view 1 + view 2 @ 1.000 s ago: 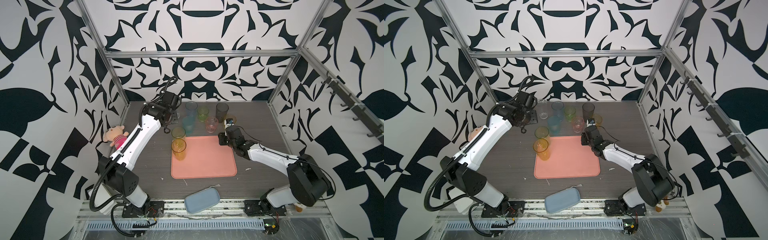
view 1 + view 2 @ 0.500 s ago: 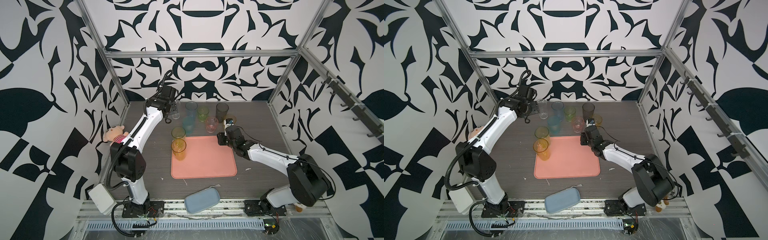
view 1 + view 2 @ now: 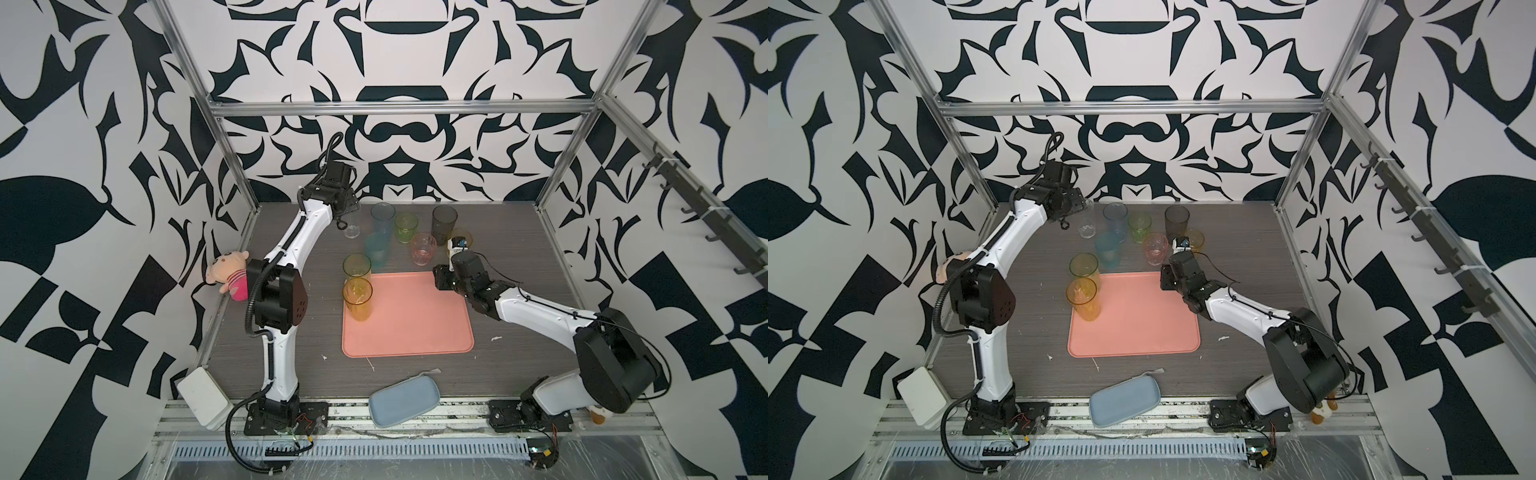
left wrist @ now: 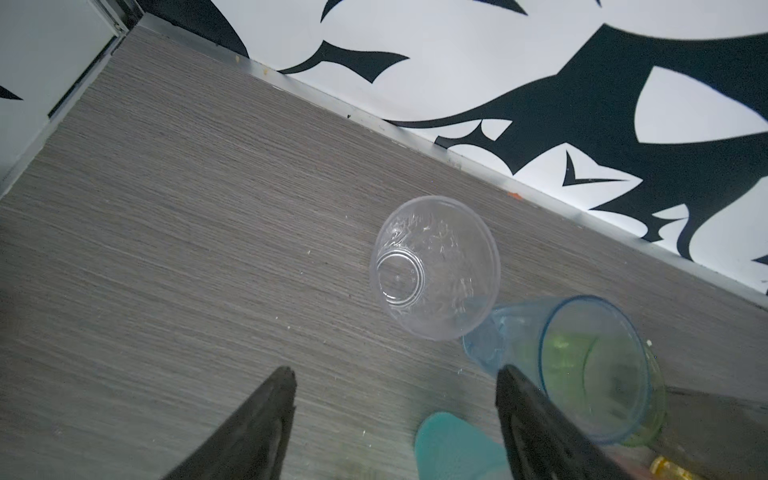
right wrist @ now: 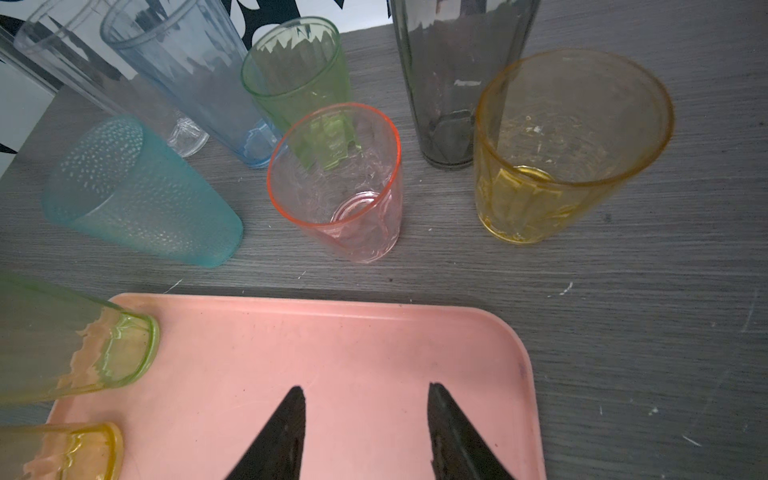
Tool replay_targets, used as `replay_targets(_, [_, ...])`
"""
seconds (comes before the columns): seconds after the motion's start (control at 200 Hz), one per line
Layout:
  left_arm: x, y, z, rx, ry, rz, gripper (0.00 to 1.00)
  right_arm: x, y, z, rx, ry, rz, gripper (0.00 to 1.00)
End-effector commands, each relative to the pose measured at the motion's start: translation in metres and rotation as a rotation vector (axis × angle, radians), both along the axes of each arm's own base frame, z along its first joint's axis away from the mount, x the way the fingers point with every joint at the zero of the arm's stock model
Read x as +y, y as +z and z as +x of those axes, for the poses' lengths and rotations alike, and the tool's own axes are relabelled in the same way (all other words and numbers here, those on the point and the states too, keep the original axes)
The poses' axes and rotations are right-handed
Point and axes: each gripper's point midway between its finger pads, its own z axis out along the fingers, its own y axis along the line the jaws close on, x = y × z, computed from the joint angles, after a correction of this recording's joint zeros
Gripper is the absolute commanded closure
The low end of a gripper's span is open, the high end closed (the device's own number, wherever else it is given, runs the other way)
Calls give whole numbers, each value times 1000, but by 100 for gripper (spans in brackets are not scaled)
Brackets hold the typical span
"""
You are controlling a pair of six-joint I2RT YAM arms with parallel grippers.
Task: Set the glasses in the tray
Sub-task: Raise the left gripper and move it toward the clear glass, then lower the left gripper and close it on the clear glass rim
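The salmon-pink tray (image 3: 415, 332) lies mid-table. A tall yellow-green glass (image 3: 356, 266) and an amber glass (image 3: 357, 297) stand on its left edge. Behind it on the table stand the teal (image 3: 377, 251), blue (image 3: 382, 218), green (image 3: 406, 226), pink (image 3: 423, 248), smoke-grey (image 3: 444, 220), short yellow (image 5: 561, 145) and clear (image 4: 434, 266) glasses. My left gripper (image 4: 395, 370) is open above the table just short of the clear glass, holding nothing. My right gripper (image 5: 365, 388) is open and empty over the tray's far right corner (image 5: 498, 332), facing the pink glass (image 5: 336, 183).
A blue-grey oblong dish (image 3: 405, 399) lies at the front edge. A plush toy (image 3: 226, 276) sits by the left wall and a white box (image 3: 201, 395) at the front left corner. The back wall is close behind the clear glass.
My left arm has swung toward the back wall and its jaws have opened wider near the clear glass. The right gripper has stayed over the tray corner, opening slightly.
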Motion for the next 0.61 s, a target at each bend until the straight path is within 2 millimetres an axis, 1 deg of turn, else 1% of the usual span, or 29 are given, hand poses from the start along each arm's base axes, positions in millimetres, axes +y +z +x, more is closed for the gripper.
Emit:
replay_targets(0.0, [8,-3,11,-6,47,-32,20,-3,21,4,-62,-27,36,49])
replay_targets(0.105, [17,-12,19,-1,85,-55,21,-3,21,3,-63,-26,38,47])
replay_targets(0.12, [17,-13,20,0,87,-60,21,-7,22,4,-72,-46,24,47])
replay_targets(0.235, [19,-22,25,17,93,-90,22,-11,23,5,-79,-63,18,46])
replay_targets(0.465, [17,-30,31,39,79,-115,25,-11,25,5,-83,-66,14,46])
replay_targets(0.6, [12,-34,34,48,52,-156,29,-12,25,5,-82,-67,10,46])
